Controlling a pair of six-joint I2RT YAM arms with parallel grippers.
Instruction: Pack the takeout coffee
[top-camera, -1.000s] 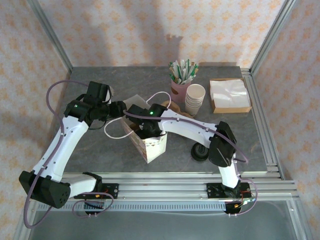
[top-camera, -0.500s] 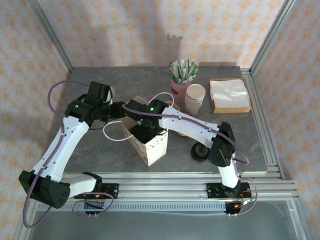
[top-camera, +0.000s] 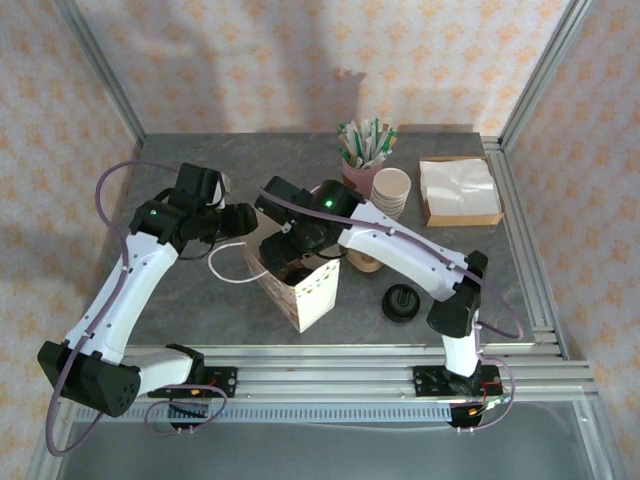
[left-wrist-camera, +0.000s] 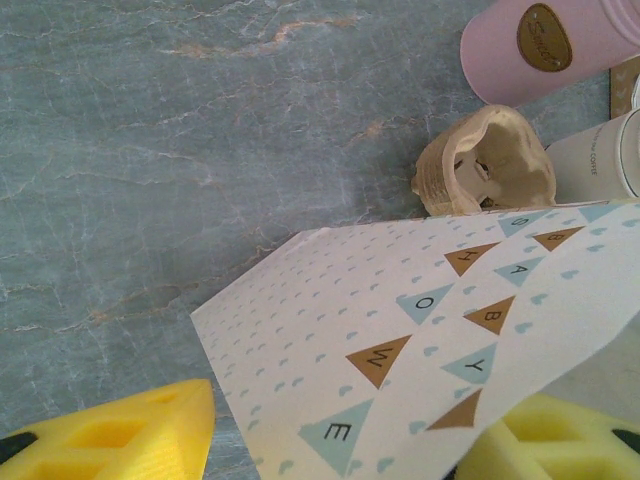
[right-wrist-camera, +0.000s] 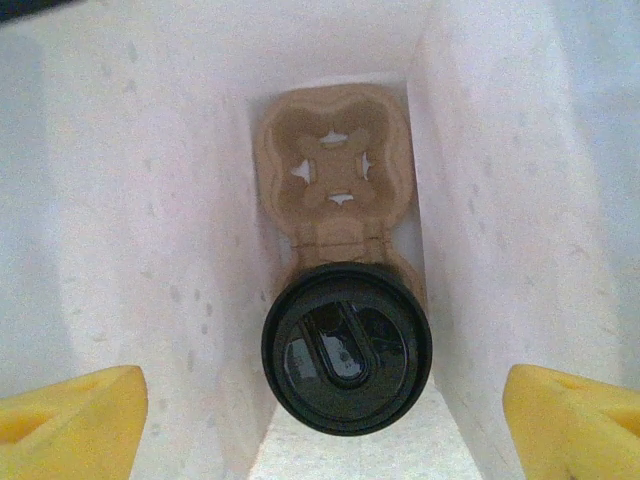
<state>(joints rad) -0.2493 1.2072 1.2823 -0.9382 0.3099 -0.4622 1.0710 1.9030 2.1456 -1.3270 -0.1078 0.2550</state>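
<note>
One takeout coffee (right-wrist-camera: 347, 347), its cup hidden beneath a glossy round black lid, is seen seated in one of two wells of a brown pulp carrier (right-wrist-camera: 335, 165) at the bottom of a single white paper bag (top-camera: 310, 290). The right gripper (right-wrist-camera: 320, 405) is held above it, jaws spread and empty. The left gripper (left-wrist-camera: 335, 432) is likewise parted, the bag's patterned wall between its fingers.

One coffee (right-wrist-camera: 346, 348), one bag (top-camera: 308, 293) (patterned)
</note>
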